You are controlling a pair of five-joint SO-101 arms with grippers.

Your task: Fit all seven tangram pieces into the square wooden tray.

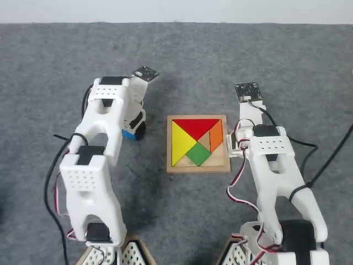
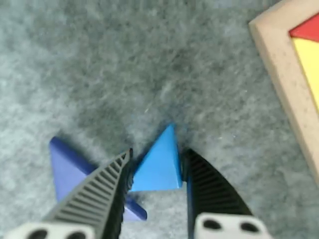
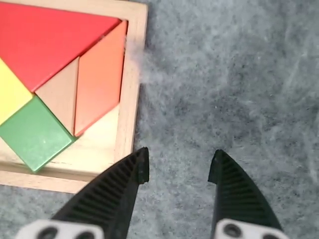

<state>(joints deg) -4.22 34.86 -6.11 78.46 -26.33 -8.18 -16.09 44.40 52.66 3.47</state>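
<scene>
Left tool (image 2: 157, 152): jaws narrow, closed against both flanks of the light blue triangle (image 2: 159, 169), apex pointing away from the wrist. We cannot tell whether the piece rests on the surface (image 1: 182, 66) or is just off it.

A dark blue piece (image 2: 65, 167) lies just beside the triangle, partly under one finger (image 2: 99, 189).

In the high view the held triangle (image 1: 128, 134) sits left of centre. The tray (image 1: 198, 168) is at frame centre, so the target lies to the right of the left tool, with open grey surface between them.

The tray holds the red triangle (image 1: 194, 128), yellow triangle (image 1: 181, 144), green square (image 1: 198, 153), orange piece (image 1: 216, 135) and a small tan triangle (image 3: 59, 97). That makes five seated and two blue ones outside.

The bare floor (image 3: 97, 142) runs along the tray's lower left and lower right corners in the high view. We judge the right one a triangular gap with its long side against the green and orange edges.

Right tool (image 3: 178, 167): jaws part open and empty, low beside the tray's right rim, one finger (image 3: 127, 181) close to the wood.

Judgement: the left arm has the piece, and its gap is at the tray's near lower left, between yellow and green. The carry crosses the rim, so it needs height. The triangle probably needs turning to match the gap, and the dark blue piece may get dragged.
</scene>
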